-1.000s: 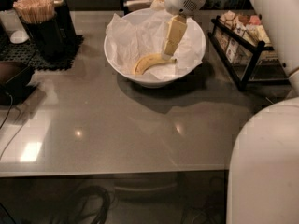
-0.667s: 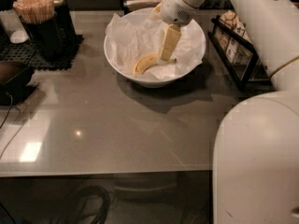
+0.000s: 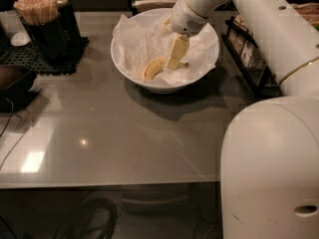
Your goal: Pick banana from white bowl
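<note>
Reaching step, judged from the pose: grasp not yet shown as made. Pale yellow blocky hand (image 3: 174, 62) on the white arm, lowered into the large round glossy white bowl (image 3: 115, 63), tip pointing down at the end of the small curved yellow banana (image 3: 152, 68) nearer the middle of the bowl. Possibly touching the fruit there, though hard to confirm from this angle. Released or clenched: still open; whether starting to close, cannot tell.

Banana lying flat in the bowl on the crumpled white paper lining (image 3: 133, 44), curved, brownish along one side, not lifted. Bowl standing on the grey glossy desk (image 3: 124, 133), toward its far edge.

Next move, as a judgement: settle the hand squarely across the narrow width of the banana, close firmly enough to hold a soft, slippery skin without crushing it, then lift straight up clear of the rim. Worth watching the loose paper, liable to catch and ride up with the fruit, and the curved shape, liable to roll away under a off-centre pinch.

Off to one side, a black holder full of thin wooden sticks (image 3: 36, 10) on a black mat; on the other, a black wire rack of small packets (image 3: 245, 59), close beside the bowl.

No brand, label or writing readable anywhere; marks on the packets too small to make out.
</note>
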You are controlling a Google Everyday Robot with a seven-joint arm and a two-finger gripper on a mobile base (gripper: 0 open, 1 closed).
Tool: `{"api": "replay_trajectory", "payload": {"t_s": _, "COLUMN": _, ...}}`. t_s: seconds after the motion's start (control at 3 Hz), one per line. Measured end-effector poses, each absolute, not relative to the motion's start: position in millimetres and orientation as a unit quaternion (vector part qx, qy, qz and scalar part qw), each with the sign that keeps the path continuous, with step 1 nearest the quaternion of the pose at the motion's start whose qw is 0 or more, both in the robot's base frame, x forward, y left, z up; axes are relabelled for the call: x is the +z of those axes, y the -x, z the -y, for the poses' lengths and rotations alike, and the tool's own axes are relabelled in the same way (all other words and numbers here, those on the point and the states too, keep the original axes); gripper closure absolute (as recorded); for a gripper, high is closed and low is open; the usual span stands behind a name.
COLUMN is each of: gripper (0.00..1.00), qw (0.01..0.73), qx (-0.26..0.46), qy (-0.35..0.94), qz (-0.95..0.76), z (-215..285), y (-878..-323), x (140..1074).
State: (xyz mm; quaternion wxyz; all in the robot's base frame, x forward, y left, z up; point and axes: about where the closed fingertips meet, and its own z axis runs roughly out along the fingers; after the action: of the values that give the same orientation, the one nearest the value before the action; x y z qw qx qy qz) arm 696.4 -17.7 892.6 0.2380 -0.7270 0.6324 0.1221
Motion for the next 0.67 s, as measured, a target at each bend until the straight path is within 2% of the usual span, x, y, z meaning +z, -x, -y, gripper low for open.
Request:
{"api": "replay_trajectory", "payload": {"t_s": 0.33, "gripper": 0.29, "qw": 0.238, "qx": 0.122, "qy": 0.729, "qz": -0.630, "z": 10.2, "y": -699.6, "x": 887.3}}
{"api": "replay_trajectory", "payload": {"t_s": 0.67, "gripper": 0.30, "qw": 0.227, "qx": 0.141, "qy": 0.733, "qz": -0.625, "z": -5.1, "y": -701.4, "x": 865.6}}
